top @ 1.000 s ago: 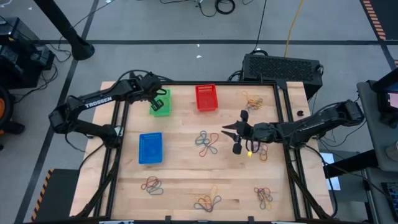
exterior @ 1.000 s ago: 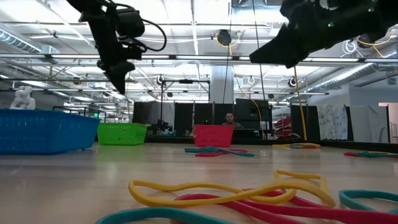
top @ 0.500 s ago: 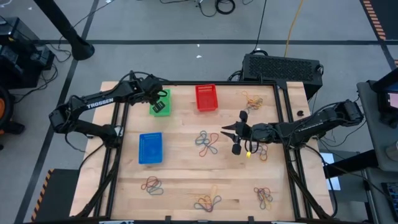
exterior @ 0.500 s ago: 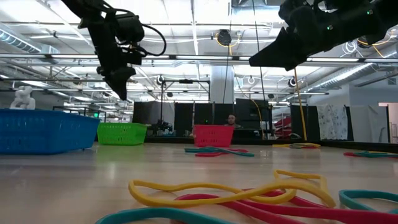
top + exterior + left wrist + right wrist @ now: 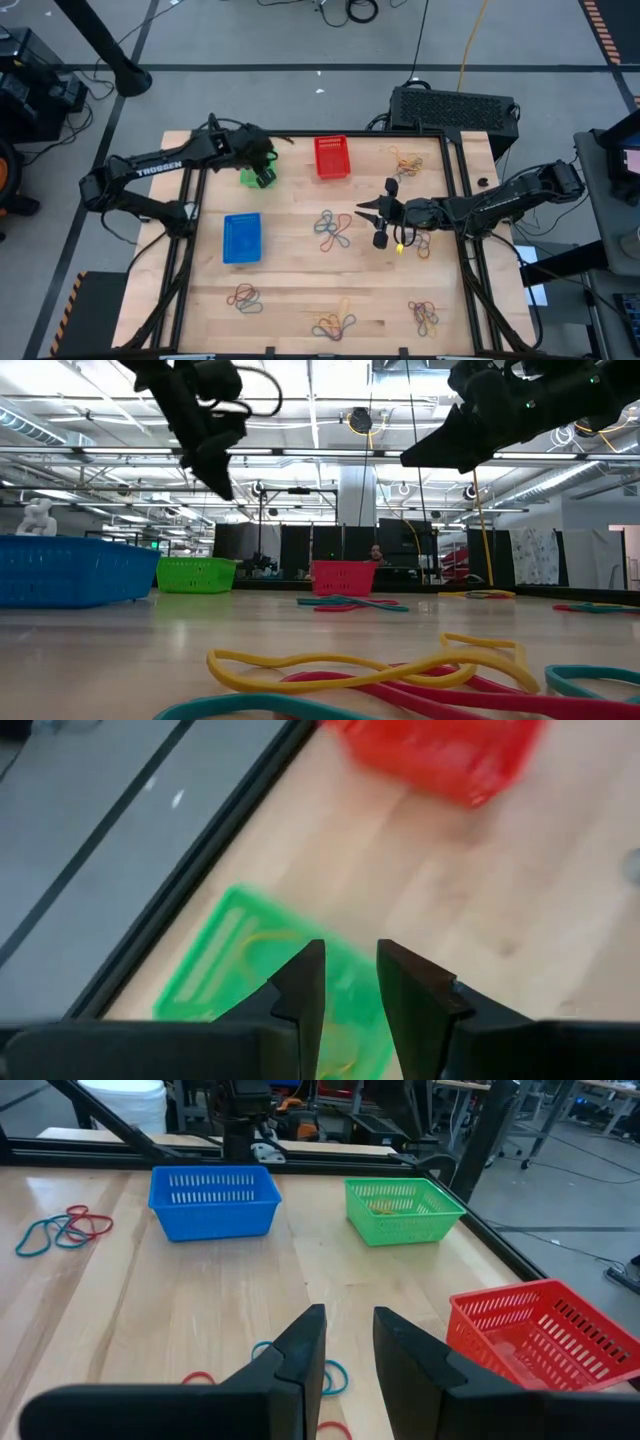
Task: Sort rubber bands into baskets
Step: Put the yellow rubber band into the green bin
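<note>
Three baskets stand on the wooden table: green at the far left, red at the far middle, blue nearer on the left. Rubber bands lie in loose clusters, one at the middle, others near the front edge. A few bands lie inside the green basket. My left gripper hangs open above the green basket, nothing between its fingers. My right gripper hovers open over the table's right half, above a cluster, holding nothing.
More band clusters lie at the far right, near left and near right. A black frame rail runs along the table's sides. A black box sits beyond the far edge.
My left gripper has swung a little toward the table's right and near side, staying above the green basket, and has turned toward the red basket. My right arm has kept still.
</note>
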